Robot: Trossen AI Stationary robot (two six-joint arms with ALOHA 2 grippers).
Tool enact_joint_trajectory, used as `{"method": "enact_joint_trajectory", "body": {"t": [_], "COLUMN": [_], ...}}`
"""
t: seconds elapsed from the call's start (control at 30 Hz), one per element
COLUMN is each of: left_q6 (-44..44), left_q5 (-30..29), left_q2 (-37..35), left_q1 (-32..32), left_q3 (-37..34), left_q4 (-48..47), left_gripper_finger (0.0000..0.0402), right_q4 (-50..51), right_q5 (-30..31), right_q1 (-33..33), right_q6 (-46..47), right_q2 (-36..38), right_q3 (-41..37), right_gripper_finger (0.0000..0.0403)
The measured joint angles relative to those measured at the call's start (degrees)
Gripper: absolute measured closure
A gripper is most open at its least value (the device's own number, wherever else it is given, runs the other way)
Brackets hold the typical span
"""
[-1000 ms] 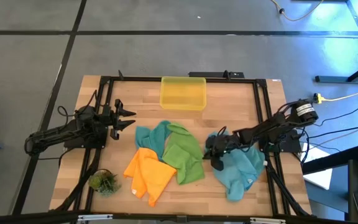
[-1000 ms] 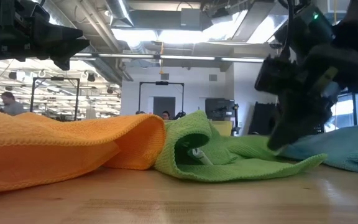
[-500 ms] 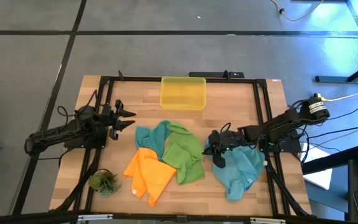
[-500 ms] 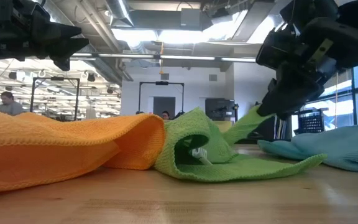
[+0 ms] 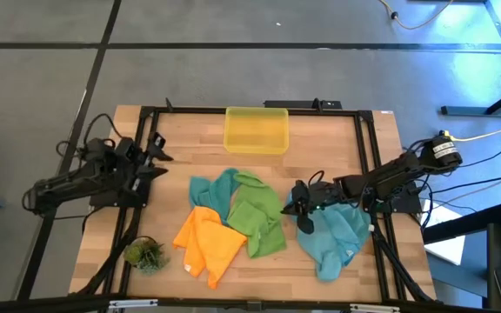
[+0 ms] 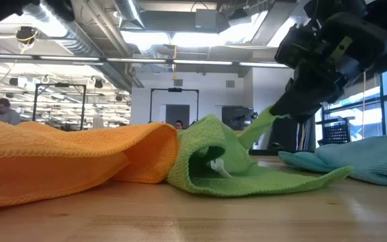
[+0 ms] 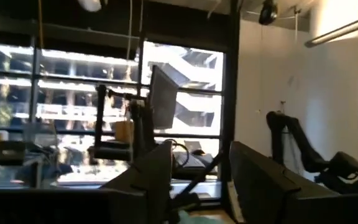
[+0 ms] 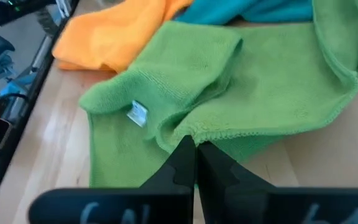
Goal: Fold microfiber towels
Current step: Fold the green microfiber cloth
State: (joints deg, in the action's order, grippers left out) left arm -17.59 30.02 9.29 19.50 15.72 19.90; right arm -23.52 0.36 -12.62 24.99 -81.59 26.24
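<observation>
Several microfiber towels lie crumpled on the wooden table: an orange one [image 5: 207,243], a green one [image 5: 257,217], a teal one [image 5: 209,193] partly under them, and another teal one [image 5: 333,239] at the right. My right gripper [image 5: 290,207] stands at the green towel's right edge, shut on it. Over the table's left edge, my left gripper [image 5: 158,149] is raised and open with nothing in it. In its wrist view the left gripper [image 7: 201,165] points up into the room. My right gripper pinches the green towel's hemmed right edge [image 8: 196,134] between its two shut fingers, slanting down from the table's right side. That edge [image 6: 257,128] is drawn up off the table in a taut strip. The rest of the green towel [image 6: 247,178] lies on the wood.
A yellow translucent bin [image 5: 256,129] stands at the far middle of the table. A small green plant tuft [image 5: 146,254] sits at the near left corner. The black frame rails [image 5: 368,156] run along the table's sides.
My left gripper has risen and tipped upward, out of the low view. My right gripper has gone up with the green towel's right edge, which is now lifted clear and drawn into a strip while the rest of the towel stays on the table.
</observation>
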Motion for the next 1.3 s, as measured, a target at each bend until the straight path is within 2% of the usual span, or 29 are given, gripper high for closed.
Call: {"method": "enact_joint_trajectory", "body": {"t": [0.1,0.2,0.37,0.5,0.57,0.83,0.93,1.13,1.3], "left_q6": [2.46,4.43,4.22,4.19,4.62,7.72,11.93,22.21,20.38], "left_q5": [2.70,1.15,-7.20,-19.05,-22.28,-20.48,-23.31,-36.59,-41.78], "left_q2": [5.03,8.70,13.02,16.00,17.39,20.24,23.83,38.32,49.17], "left_q1": [-1.73,-3.48,-6.31,-8.37,-9.20,-10.97,-12.82,-19.42,-22.76], "left_q3": [1.10,1.05,1.05,1.05,1.05,1.47,3.69,13.84,19.17], "left_q4": [5.08,7.19,9.66,13.60,15.04,16.28,8.17,-12.13,-17.97], "left_gripper_finger": [0.0248,0.0248,0.0248,0.0248,0.0248,0.0248,0.0248,0.0248,0.0248], "right_q4": [0.43,0.56,0.57,0.58,0.58,0.64,0.94,1.15,1.15], "right_q5": [0.00,0.00,0.02,0.02,0.02,0.02,0.02,0.02,-0.24], "right_q1": [0.00,0.02,0.02,0.02,0.02,0.02,0.02,0.02,0.02], "right_q6": [0.00,0.00,-0.04,-1.15,-1.31,-1.51,-1.63,-1.37,-1.25], "right_q2": [1.09,1.86,2.70,2.72,2.72,2.72,2.72,2.72,2.72], "right_q3": [0.04,0.06,0.06,0.06,0.06,0.06,0.06,0.06,0.06], "right_gripper_finger": [0.0394,0.0394,0.0394,0.0394,0.0394,0.0393,0.0393,0.0393,0.0393]}}
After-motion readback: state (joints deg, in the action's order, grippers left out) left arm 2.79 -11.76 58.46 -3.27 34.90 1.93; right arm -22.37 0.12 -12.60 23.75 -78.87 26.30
